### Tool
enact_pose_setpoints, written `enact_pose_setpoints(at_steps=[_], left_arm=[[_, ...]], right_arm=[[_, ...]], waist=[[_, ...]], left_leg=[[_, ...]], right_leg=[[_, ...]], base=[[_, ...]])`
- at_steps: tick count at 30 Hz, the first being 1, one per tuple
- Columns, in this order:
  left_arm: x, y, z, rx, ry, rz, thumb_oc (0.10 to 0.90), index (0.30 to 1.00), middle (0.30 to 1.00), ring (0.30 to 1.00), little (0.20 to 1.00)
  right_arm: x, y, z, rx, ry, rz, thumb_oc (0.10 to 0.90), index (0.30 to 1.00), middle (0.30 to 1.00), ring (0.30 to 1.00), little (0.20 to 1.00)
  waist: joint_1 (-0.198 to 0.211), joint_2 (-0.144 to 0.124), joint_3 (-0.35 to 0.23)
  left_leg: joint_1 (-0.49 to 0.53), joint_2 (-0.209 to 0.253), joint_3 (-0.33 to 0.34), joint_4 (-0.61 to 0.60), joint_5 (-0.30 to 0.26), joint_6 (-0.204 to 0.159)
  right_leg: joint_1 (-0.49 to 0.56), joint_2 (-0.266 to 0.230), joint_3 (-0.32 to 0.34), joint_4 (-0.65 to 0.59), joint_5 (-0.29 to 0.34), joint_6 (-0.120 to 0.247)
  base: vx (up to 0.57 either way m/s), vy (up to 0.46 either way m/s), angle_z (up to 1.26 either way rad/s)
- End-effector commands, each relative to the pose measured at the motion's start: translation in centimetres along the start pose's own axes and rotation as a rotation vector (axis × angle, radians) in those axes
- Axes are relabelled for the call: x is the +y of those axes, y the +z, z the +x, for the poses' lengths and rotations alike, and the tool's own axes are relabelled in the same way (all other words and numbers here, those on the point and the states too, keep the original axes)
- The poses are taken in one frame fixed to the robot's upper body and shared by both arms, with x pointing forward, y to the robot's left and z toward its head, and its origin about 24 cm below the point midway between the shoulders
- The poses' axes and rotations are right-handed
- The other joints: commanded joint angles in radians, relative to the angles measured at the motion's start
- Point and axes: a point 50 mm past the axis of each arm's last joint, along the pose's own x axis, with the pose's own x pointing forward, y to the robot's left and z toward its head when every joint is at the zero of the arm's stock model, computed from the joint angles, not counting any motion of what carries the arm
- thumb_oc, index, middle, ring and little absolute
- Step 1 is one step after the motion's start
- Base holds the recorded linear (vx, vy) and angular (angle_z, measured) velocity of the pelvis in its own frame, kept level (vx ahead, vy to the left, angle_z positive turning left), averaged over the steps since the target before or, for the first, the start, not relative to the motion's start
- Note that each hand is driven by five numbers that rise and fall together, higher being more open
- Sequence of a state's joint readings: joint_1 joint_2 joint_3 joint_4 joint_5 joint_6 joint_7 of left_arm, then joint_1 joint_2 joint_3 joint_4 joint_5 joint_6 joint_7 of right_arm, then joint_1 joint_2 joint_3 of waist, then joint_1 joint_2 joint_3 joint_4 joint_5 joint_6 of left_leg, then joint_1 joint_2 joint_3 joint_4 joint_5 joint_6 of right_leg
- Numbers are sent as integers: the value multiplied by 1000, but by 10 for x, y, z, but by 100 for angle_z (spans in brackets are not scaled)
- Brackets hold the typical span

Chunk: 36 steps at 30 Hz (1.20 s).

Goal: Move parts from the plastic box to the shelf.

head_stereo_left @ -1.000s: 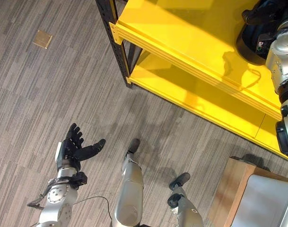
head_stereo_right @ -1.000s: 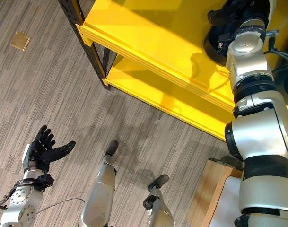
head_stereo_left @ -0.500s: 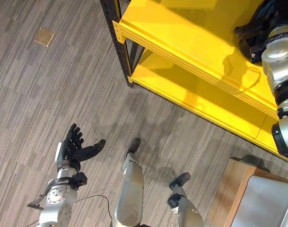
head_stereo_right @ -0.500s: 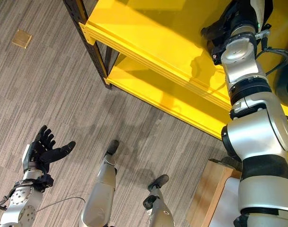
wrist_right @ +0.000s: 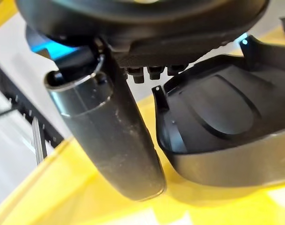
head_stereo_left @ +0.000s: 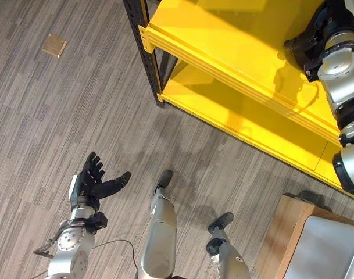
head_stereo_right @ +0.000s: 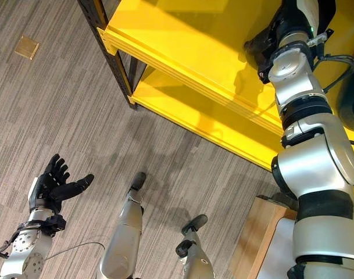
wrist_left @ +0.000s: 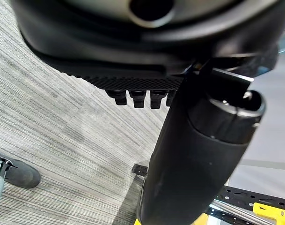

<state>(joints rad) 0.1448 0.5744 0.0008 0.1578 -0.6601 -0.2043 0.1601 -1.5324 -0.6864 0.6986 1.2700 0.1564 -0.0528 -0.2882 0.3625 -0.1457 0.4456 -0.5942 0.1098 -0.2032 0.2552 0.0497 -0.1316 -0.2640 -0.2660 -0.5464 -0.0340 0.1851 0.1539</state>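
We see right hand (head_stereo_right: 259, 47) over yellow shelf (head_stereo_left: 223, 40), fingers straight, beside black part (wrist_right: 217, 126) | left hand (head_stereo_left: 92, 183) open above floor (head_stereo_left: 49, 116)

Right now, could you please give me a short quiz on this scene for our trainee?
1. True or false: the black part lies on the yellow shelf.
2. The right hand is: A) over the shelf, B) down by the carpet, C) inside a plastic box.
3. Fill in: the left hand, above the grey floor, is ____ and holds nothing.

Key: 1 true; 2 A; 3 open.
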Motion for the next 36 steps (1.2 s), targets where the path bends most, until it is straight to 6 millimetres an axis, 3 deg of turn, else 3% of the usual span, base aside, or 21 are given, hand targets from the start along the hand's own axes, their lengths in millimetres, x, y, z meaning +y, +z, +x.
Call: enact_pose_setpoints(at_steps=[1, 17, 26, 36], left_arm=[[21, 25, -10, -135, 15, 56, 900, 1000, 1000, 1000, 1000], [28, 27, -11, -145, 47, 38, 900, 1000, 1000, 1000, 1000], [32, 27, -12, -146, 63, 35, 900, 1000, 1000, 1000, 1000], [36, 24, -12, -135, 71, 31, 900, 1000, 1000, 1000, 1000]], right_arm=[[-28, 27, 6, -140, -90, -64, 900, 1000, 1000, 1000, 1000], [-7, 45, 2, -251, -18, -222, 900, 1000, 1000, 1000, 1000], [7, 46, -1, -273, 26, -265, 900, 1000, 1000, 1000, 1000], [14, 52, -5, -320, 84, -216, 900, 1000, 1000, 1000, 1000]], waist=[[-7, -40, -50], [-19, -49, -45], [-20, -60, -39], [-15, -62, -34]], left_leg=[[-21, -91, 10, -48, -11, 84], [-19, -84, 12, -51, -13, 83], [-17, -83, 11, -53, -15, 84], [-18, -83, 13, -53, -15, 84]], right_leg=[[159, 70, 56, 140, -222, 19], [156, 72, 62, 140, -224, 17], [159, 76, 62, 136, -221, 17], [159, 78, 61, 135, -222, 16]], base=[[0, 0, 0], [0, 0, 0], [0, 0, 0], [0, 0, 0]])
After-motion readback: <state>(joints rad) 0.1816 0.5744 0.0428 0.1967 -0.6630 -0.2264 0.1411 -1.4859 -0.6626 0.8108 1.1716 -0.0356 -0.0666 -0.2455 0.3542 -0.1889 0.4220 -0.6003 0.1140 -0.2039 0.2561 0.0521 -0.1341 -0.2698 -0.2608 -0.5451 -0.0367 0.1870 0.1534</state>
